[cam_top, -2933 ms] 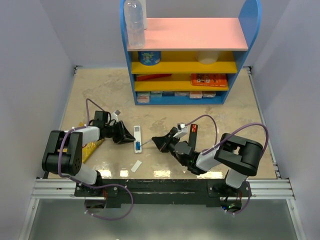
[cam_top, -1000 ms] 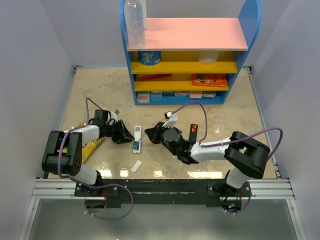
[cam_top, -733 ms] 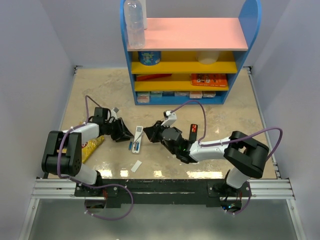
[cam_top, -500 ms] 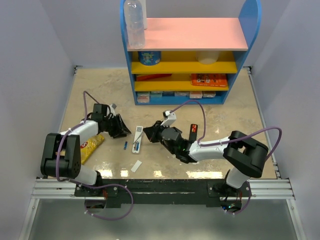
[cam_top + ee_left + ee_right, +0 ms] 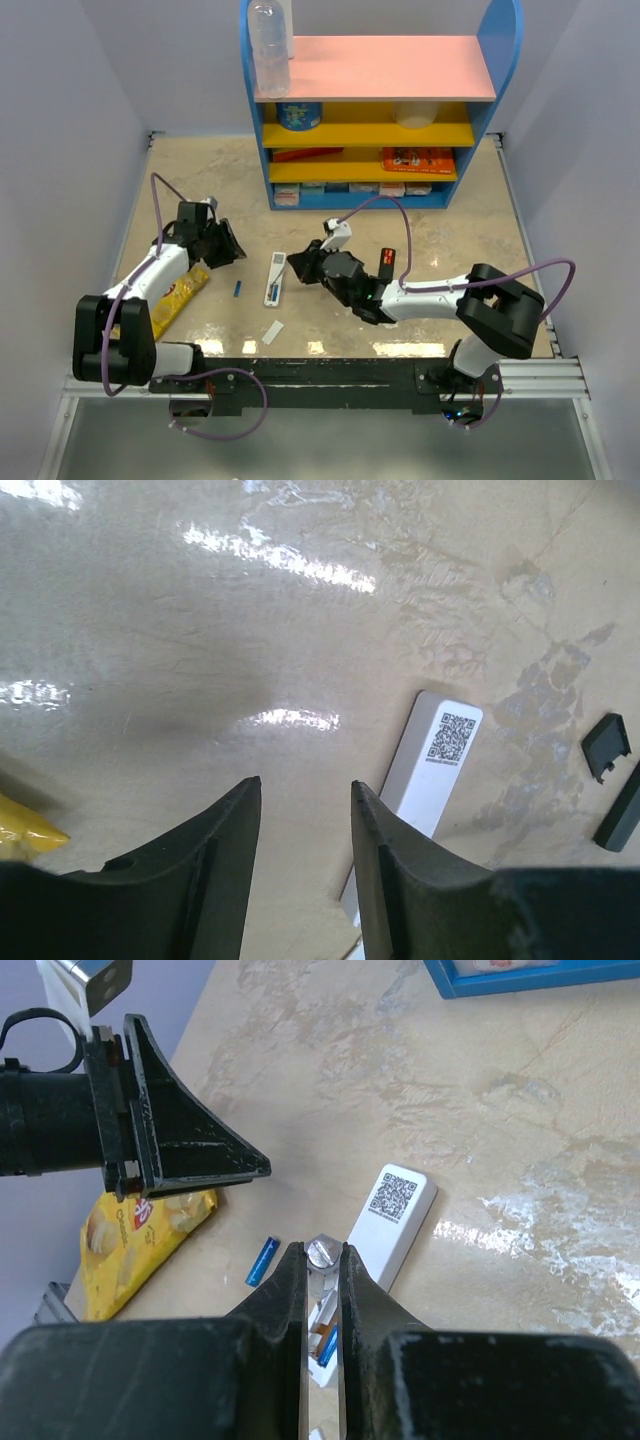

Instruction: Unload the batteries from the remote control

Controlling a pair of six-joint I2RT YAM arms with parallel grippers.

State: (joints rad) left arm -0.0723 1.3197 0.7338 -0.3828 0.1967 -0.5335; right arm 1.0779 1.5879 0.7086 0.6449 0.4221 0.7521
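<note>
One blue battery (image 5: 238,289) lies out, at 9 o'clock of the remote (image 5: 274,278). A second battery (image 5: 328,1345) appears seated inside. Right gripper (image 5: 320,1260) is clamped on a grey stick (image 5: 321,1251). Left gripper (image 5: 305,790) is partly open and empty.

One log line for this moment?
left gripper: open, empty | right gripper: shut on grey stick | blue battery: on table beside remote

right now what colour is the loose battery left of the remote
Blue. The battery shows best in the right wrist view.

A blue shelf (image 5: 400,68) stands at the far side of the table (image 5: 450,230), a clear bottle (image 5: 269,50) on top. A yellow snack bag (image 5: 175,298) lies near left.
</note>
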